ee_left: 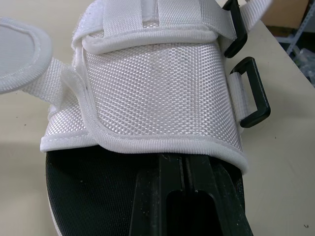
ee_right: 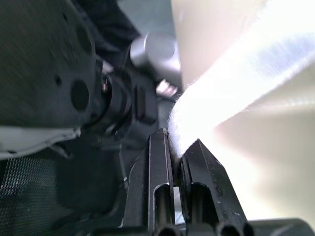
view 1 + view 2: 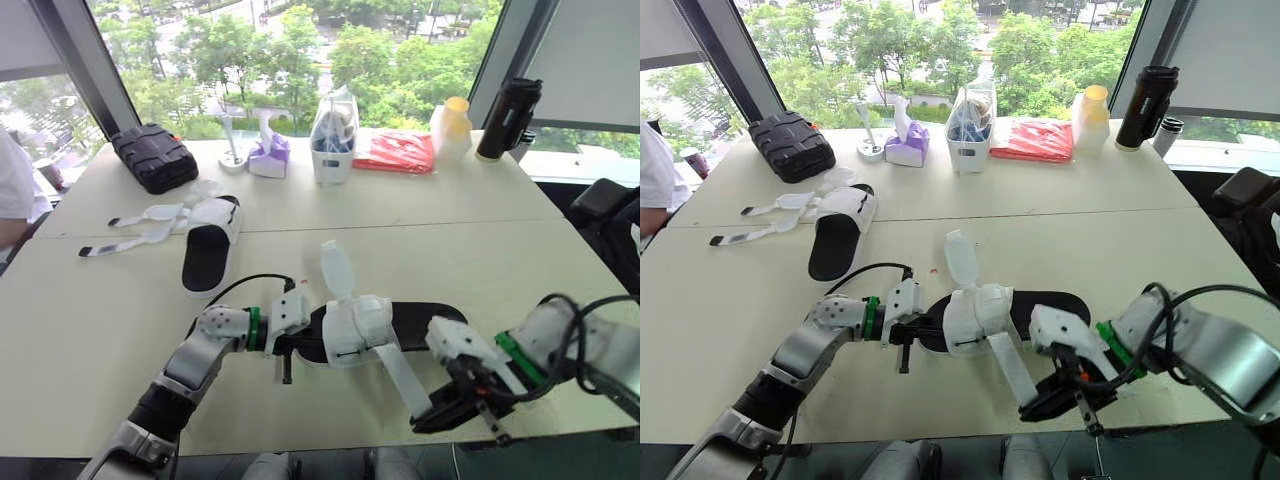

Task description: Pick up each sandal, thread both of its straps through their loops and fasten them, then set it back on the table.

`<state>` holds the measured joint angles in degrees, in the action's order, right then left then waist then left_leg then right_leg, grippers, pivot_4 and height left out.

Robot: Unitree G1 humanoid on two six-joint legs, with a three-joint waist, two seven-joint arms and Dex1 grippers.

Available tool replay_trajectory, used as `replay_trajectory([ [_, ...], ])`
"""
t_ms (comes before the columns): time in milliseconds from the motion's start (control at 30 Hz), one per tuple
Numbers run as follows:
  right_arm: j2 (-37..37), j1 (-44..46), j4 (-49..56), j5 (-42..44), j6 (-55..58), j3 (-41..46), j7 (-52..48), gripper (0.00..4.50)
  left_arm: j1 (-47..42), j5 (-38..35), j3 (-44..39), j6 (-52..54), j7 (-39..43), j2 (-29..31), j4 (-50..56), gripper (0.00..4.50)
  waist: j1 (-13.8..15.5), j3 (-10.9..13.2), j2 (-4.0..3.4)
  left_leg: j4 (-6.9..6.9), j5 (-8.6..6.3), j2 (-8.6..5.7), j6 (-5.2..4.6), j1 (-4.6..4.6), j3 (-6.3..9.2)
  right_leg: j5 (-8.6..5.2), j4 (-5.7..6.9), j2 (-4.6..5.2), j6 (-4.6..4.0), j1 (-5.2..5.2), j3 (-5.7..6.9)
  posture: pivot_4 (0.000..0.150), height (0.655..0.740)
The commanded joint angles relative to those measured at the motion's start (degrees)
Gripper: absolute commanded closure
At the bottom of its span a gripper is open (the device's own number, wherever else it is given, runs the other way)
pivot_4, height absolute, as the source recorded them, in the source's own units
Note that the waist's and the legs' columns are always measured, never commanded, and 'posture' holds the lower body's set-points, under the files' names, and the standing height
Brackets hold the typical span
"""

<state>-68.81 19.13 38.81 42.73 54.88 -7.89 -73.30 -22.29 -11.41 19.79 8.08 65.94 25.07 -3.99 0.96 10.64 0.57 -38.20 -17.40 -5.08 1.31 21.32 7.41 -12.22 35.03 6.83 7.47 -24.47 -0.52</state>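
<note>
The near sandal (image 3: 372, 325), black sole with a white upper, lies across the table's front middle. My left gripper (image 3: 289, 347) is shut on the sole (image 1: 98, 196) at the sandal's left end. Two black loops (image 1: 252, 93) sit at the upper's side, one with a white strap through it, the other with nothing through it. One loose white strap (image 3: 400, 375) runs toward the front edge, and my right gripper (image 3: 434, 410) is shut on its tip (image 2: 231, 83). Another strap (image 3: 336, 268) stands up at the far side. The second sandal (image 3: 211, 245) lies further back left with its straps (image 3: 140, 228) spread open.
Along the far edge stand a black case (image 3: 152, 156), a purple tissue box (image 3: 269, 156), a white container (image 3: 334, 136), a red bag (image 3: 395, 152), a yellow-capped bottle (image 3: 452, 128) and a black tumbler (image 3: 508, 117). A person's white sleeve (image 3: 12, 190) is at the left.
</note>
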Motion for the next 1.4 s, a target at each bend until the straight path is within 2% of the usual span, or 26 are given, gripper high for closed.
replay_trajectory([
  [33,0.3,5.7,-0.5,3.2,1.7,3.1,0.3,4.48,1.0,3.9,3.6,0.7,0.7,0.8,-3.7,4.5,-0.1,0.0,0.0,0.0,0.0,0.0,0.0,-0.01,0.0,0.0,-0.01,0.0,0.0,0.01,0.0,0.15,0.74],
  [100,1.0,7.8,-1.4,3.8,2.5,2.9,0.6,4.48,0.8,4.0,3.7,0.5,0.8,0.7,-4.1,4.5,0.0,0.0,-0.01,0.0,0.0,0.0,0.0,-0.02,-0.02,0.0,-0.01,0.0,0.0,0.02,-0.01,0.15,0.74],
  [300,10.1,20.2,-12.6,1.5,6.1,-2.4,4.3,4.48,-0.4,5.2,5.0,-0.8,1.5,0.1,-5.9,4.5,0.2,-0.1,-0.04,-0.03,0.01,-0.03,0.0,-0.03,0.01,0.01,-0.02,0.03,-0.01,0.05,0.0,0.15,0.74],
  [667,17.9,25.0,-25.0,-4.6,4.0,-7.9,4.6,4.48,-0.8,5.5,5.5,-1.2,1.8,0.3,-6.6,4.5,1.0,-0.1,-0.09,-0.02,0.01,-0.04,0.0,-0.04,0.0,0.02,0.0,0.02,-0.02,0.02,0.0,0.15,0.74],
  [767,19.0,24.9,-27.5,-6.1,3.4,-8.2,4.8,3.43,-0.5,5.4,5.4,-0.9,1.7,0.5,-6.1,4.5,1.1,-0.2,-0.14,-0.03,0.01,-0.04,0.01,-0.05,-0.01,0.02,0.03,0.02,-0.02,0.02,-0.01,0.15,0.74],
  [967,24.6,24.0,-31.6,-9.1,2.8,-6.4,11.6,0.39,0.0,5.2,5.1,-0.6,1.5,0.9,-5.4,4.5,1.1,-0.4,-0.2,-0.01,0.01,-0.04,0.01,-0.06,-0.01,0.02,0.04,0.01,-0.02,0.01,-0.01,0.15,0.74],
  [1133,28.9,24.3,-35.8,-13.7,0.8,-5.8,18.2,0.39,0.3,5.0,5.1,-0.2,1.4,0.9,-4.8,4.5,1.0,-0.4,-0.24,0.0,0.01,-0.06,0.01,-0.05,0.01,0.03,0.06,0.01,-0.03,-0.02,-0.01,0.15,0.74],
  [1400,31.5,29.7,-44.9,-15.5,1.5,-4.3,19.3,0.39,0.2,5.0,5.1,-0.3,1.4,0.7,-5.0,4.5,0.8,-0.4,-0.28,0.0,0.01,-0.08,0.01,-0.05,0.01,0.03,0.06,0.0,-0.05,-0.03,-0.01,0.15,0.74],
])
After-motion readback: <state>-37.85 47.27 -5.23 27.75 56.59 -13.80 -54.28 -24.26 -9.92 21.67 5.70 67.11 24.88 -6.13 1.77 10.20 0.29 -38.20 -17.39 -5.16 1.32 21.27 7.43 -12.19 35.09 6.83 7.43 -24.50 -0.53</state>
